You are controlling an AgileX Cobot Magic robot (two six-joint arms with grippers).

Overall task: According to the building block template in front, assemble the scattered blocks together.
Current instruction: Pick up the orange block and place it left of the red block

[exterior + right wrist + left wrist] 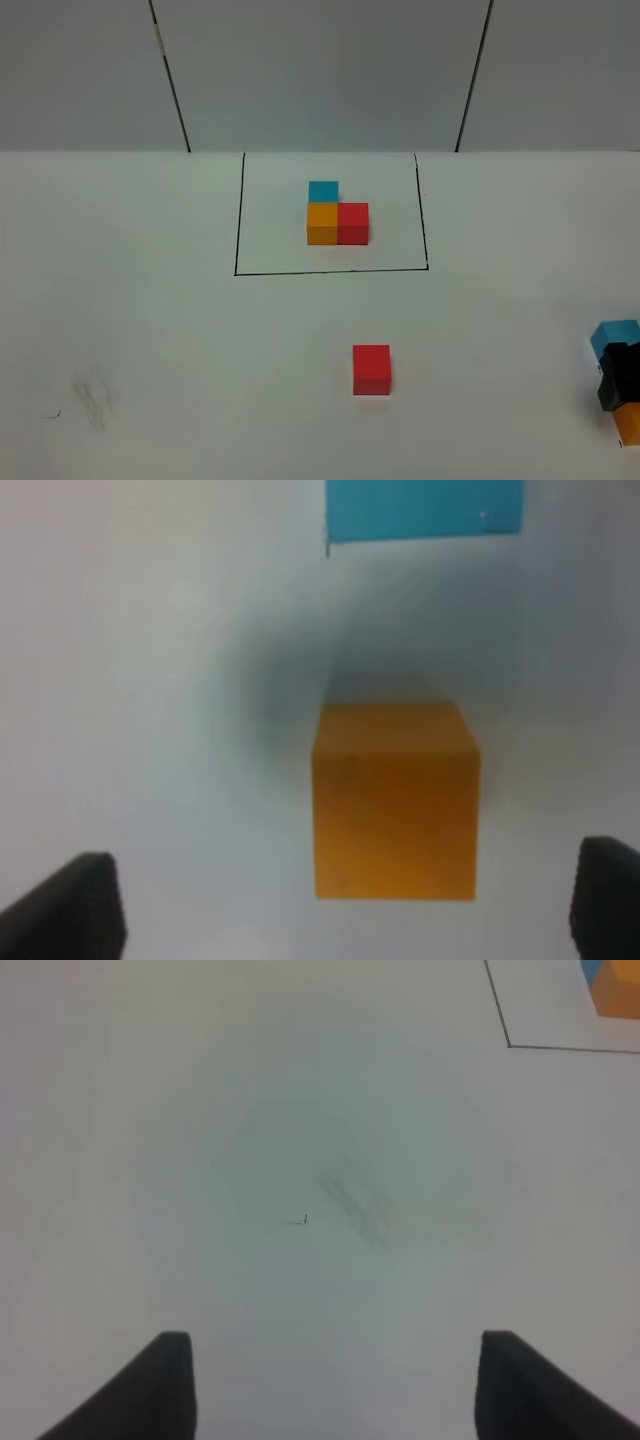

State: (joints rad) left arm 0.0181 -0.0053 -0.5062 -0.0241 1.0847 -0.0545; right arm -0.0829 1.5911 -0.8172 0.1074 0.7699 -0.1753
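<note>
The building block template point(337, 215) is an L of light blue, orange and red cubes inside a black drawn outline point(238, 230) at the table's middle back. The loose red cube point(371, 369) lies in front of the outline. The loose light blue cube point(614, 336) and loose orange cube point(629, 424) lie at the right edge. My right gripper point(620, 380) hangs over them. In the right wrist view the right gripper point(340, 910) is open, with the orange cube point(395, 800) just ahead between its fingers and the blue cube point(425, 508) beyond. My left gripper point(330, 1390) is open and empty over bare table.
The white table point(150, 330) has a faint grey smudge point(95, 398) at the front left, also seen in the left wrist view point(355, 1195). A corner of the outline point(508, 1045) and part of the template's orange cube point(618, 990) show there too.
</note>
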